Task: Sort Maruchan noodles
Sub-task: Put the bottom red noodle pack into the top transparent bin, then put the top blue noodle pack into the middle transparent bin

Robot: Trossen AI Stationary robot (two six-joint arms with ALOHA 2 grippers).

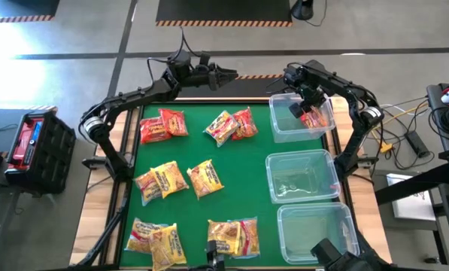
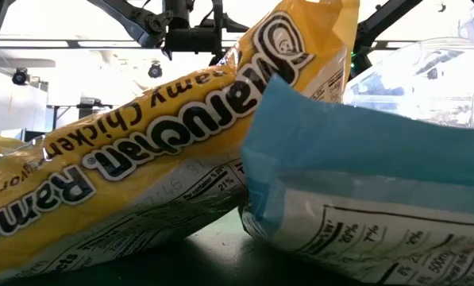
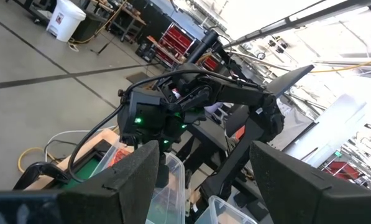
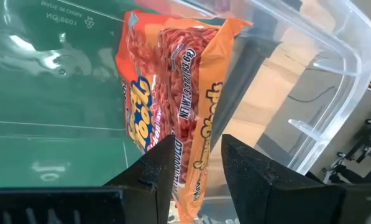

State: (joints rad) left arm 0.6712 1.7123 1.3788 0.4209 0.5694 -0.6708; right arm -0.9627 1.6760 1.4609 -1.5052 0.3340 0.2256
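Observation:
My right gripper (image 1: 308, 104) hangs over the far clear bin (image 1: 284, 129), fingers pointing down into it, part open above a red-orange noodle packet (image 4: 173, 81). My left gripper (image 1: 228, 75) is raised at the table's far edge, open with nothing between its fingers, pointing level toward the right arm. On the green mat lie two red packets (image 1: 162, 124), a red and yellow pair (image 1: 232, 124), and several yellow packets (image 1: 160, 181) farther toward the near edge. In the low view a yellow packet (image 2: 141, 159) and a blue-backed one (image 2: 364, 183) fill the picture. My right gripper has nothing between its two fingers (image 4: 154, 174), coming from above and slanting steeply down. The packet is below the fingers inside the bin, on edge, close to the bin's wall. I cannot tell whether its lower end rests on the bin's floor.
Two more clear bins stand along the table's right side, a middle one (image 1: 303, 177) and a near one (image 1: 318, 233). A black crate (image 1: 36, 139) sits off the table's left edge. Bare green mat shows between the packet groups.

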